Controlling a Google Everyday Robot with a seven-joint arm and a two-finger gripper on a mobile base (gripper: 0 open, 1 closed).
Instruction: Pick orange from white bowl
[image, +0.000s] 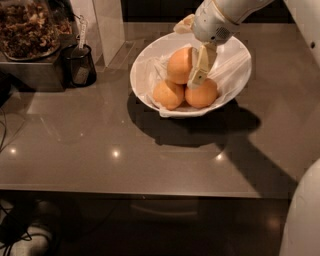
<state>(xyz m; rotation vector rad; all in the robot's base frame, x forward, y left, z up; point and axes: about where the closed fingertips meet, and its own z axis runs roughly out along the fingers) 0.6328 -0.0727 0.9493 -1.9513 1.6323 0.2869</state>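
Note:
The white bowl (145, 75) stands on the grey table, lined with crinkled white material. It holds the large pale orange (179, 65) at the top, resting on two smaller, rounder oranges (168, 95) (202, 94). My gripper (198, 75) reaches down into the bowl from the upper right. Its tan tip lies right against the large orange's right side, just above the right small orange. The right side of the large orange is partly hidden by the gripper's fingers.
A small black cup (78, 65) with a utensil stands left of the bowl, next to a dark tray of brown material (27, 35). A white box (107, 25) stands behind. The table's front edge (150, 189) runs below. A white robot part (302, 215) fills the bottom right corner.

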